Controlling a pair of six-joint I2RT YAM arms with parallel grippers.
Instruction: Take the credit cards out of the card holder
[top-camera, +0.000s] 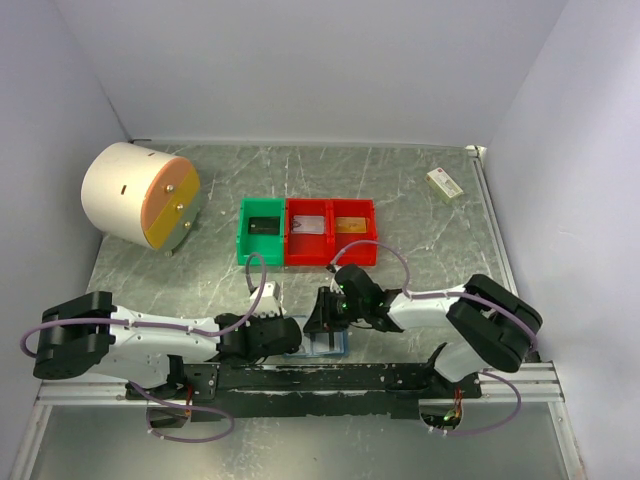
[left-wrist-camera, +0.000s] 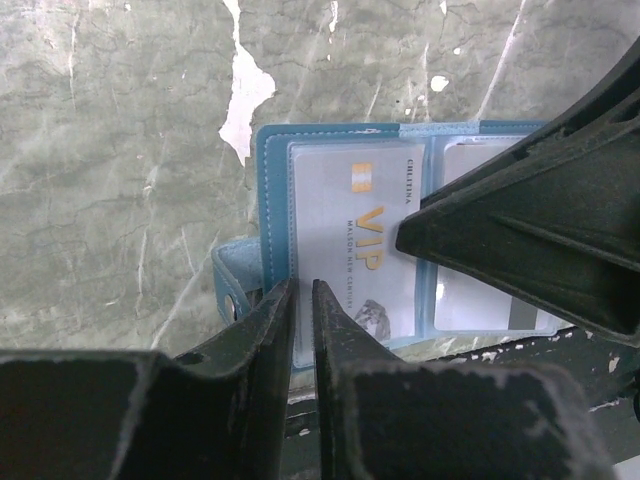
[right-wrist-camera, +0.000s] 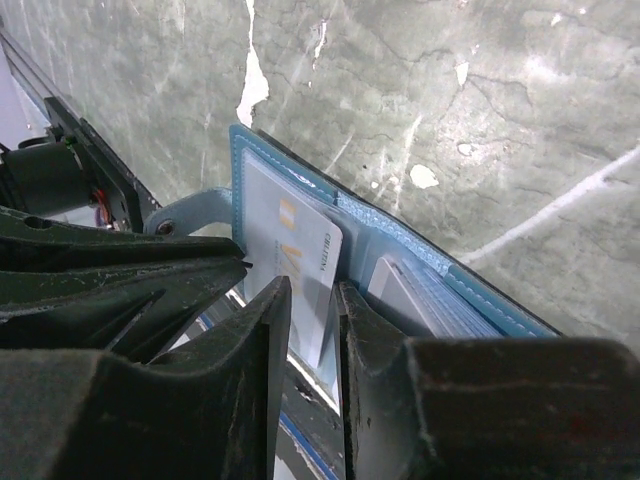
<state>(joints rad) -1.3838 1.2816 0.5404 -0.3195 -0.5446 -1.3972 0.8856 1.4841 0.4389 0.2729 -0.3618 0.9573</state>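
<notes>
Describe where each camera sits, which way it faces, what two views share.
Top external: above and behind, looking down at the table; both arms show.
Left wrist: low, facing the card holder; left end effector is closing on its edge.
Right wrist: low, facing the VIP card; right end effector is closing on it.
Shared: both wrist views show that card.

Two credit cards (left-wrist-camera: 350, 240), one card holder (left-wrist-camera: 268, 190), three bins (top-camera: 244, 232)

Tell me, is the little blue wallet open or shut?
Open. The card holder lies spread flat, both inner halves showing, with a VIP card in one.
</notes>
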